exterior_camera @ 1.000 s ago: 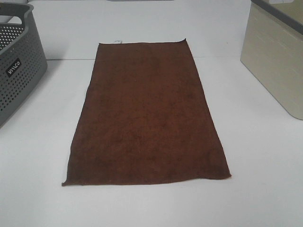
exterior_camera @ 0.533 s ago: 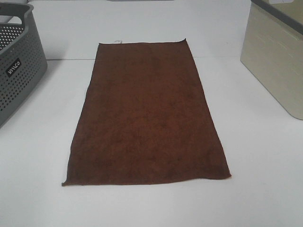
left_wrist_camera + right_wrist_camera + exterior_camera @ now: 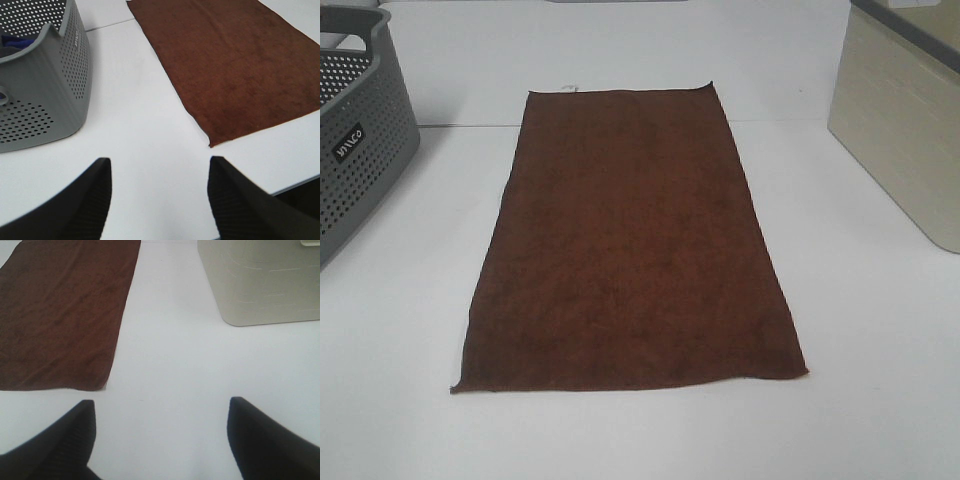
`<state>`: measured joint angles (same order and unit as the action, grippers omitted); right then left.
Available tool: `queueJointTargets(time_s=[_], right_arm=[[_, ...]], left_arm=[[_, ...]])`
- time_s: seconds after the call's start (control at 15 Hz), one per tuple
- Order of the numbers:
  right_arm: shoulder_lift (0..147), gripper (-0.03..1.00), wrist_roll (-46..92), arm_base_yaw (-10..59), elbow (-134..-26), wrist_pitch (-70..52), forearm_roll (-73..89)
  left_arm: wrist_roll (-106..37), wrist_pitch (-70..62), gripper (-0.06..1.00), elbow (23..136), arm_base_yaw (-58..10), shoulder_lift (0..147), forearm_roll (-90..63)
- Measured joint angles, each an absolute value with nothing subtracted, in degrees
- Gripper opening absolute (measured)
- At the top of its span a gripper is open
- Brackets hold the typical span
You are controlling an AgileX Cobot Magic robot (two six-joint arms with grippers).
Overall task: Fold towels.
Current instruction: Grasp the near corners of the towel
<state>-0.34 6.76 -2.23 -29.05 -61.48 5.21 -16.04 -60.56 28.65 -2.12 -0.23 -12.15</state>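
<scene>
The dark reddish-brown towel [image 3: 630, 240] lies flat and spread out lengthwise on the white table, with a small white tag [image 3: 569, 88] at its far left corner. Neither gripper shows in the exterior high view. In the left wrist view my left gripper [image 3: 159, 175] is open and empty above bare table, short of the towel's near left corner [image 3: 211, 144]. In the right wrist view my right gripper [image 3: 161, 420] is open and empty above bare table, beside the towel's near right corner [image 3: 102, 386].
A grey perforated basket [image 3: 355, 140] stands at the left edge of the table and holds something blue [image 3: 15, 42]. A beige bin [image 3: 905, 120] stands at the right. The table's front edge [image 3: 295, 182] shows in the left wrist view.
</scene>
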Motion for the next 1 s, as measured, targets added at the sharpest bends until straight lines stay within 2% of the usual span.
queueJointTargets(time_s=[1.0], right_arm=[[-0.34, 0.7, 6.76, -2.23, -29.05, -61.48, 5.21]], left_arm=[[-16.04, -60.56, 0.56, 28.65, -2.12, -0.23, -12.15]])
